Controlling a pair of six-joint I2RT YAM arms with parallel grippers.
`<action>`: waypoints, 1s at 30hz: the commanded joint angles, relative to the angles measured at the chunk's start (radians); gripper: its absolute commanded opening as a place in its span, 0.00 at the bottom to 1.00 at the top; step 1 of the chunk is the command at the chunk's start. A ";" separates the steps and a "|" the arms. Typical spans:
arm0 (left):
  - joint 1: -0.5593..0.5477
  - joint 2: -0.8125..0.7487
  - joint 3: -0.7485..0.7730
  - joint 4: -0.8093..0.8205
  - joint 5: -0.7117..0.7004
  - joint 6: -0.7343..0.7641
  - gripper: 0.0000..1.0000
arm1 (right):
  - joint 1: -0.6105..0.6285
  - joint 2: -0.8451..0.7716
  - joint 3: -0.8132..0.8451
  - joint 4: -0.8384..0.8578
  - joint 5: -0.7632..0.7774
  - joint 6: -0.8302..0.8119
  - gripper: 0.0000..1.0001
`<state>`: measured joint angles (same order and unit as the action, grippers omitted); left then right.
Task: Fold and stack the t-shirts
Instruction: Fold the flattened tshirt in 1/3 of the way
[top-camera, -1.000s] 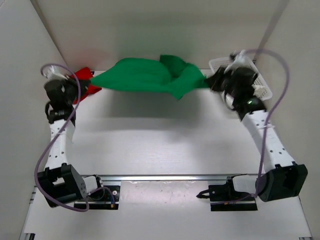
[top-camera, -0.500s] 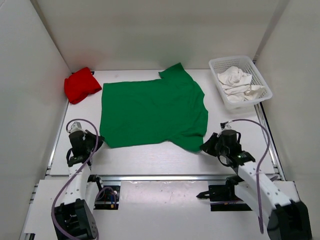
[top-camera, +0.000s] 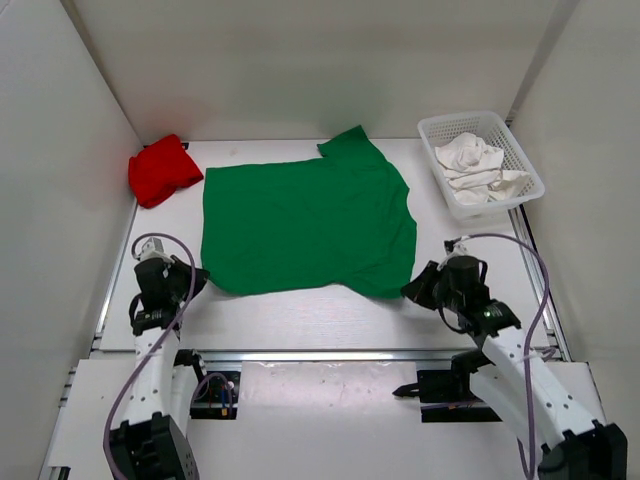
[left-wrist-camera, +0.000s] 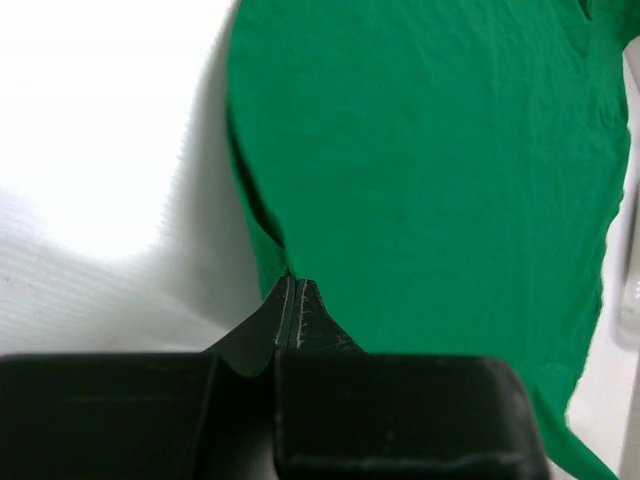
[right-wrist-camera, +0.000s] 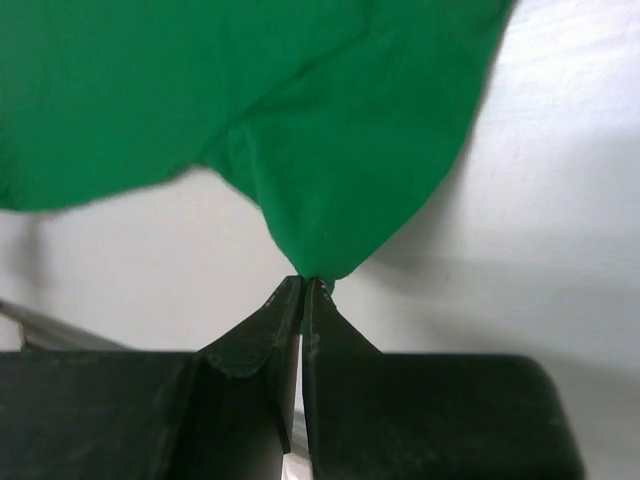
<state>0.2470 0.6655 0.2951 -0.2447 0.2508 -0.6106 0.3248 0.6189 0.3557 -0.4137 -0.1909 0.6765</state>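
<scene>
At the far left corner of the surface (top-camera: 300, 312) the red t-shirt (top-camera: 160, 170) lies bunched in a soft heap, close to the left wall and just apart from the green cloth.

Nearer the front edge on the left, the left gripper (top-camera: 197, 281) sits low over the surface. In the left wrist view its jaws are clenched tip to tip (left-wrist-camera: 293, 285), and the near left corner of the green t-shirt's hem is pinched between them.

The green t-shirt (top-camera: 305, 225) is spread nearly flat across the middle of the surface. Its body reaches from the left gripper to the right one, and one sleeve points toward the back edge. From the left wrist camera the cloth (left-wrist-camera: 430, 170) looks smooth with faint wrinkles. From the right wrist camera (right-wrist-camera: 250, 110) it rises in a small fold that narrows to a point at the jaws.

Toward the front right, the right gripper (top-camera: 408, 291) meets the shirt's near right corner. Its jaws are pressed together on that tip of green fabric (right-wrist-camera: 303, 287).

At the far right corner stands a white plastic mesh basket (top-camera: 530, 185), with the white t-shirt (top-camera: 475, 165) crumpled inside it, well apart from the green shirt.
</scene>
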 joint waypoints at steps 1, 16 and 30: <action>0.003 0.075 0.073 0.085 0.016 -0.037 0.00 | -0.083 0.124 0.113 0.157 0.005 -0.060 0.00; 0.014 0.667 0.338 0.300 0.015 -0.135 0.00 | -0.213 0.904 0.673 0.302 -0.081 -0.175 0.00; 0.018 0.947 0.513 0.318 -0.001 -0.147 0.00 | -0.237 1.390 1.255 0.102 -0.102 -0.285 0.00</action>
<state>0.2661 1.5963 0.7643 0.0540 0.2539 -0.7490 0.0902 1.9617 1.5040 -0.2588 -0.2920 0.4377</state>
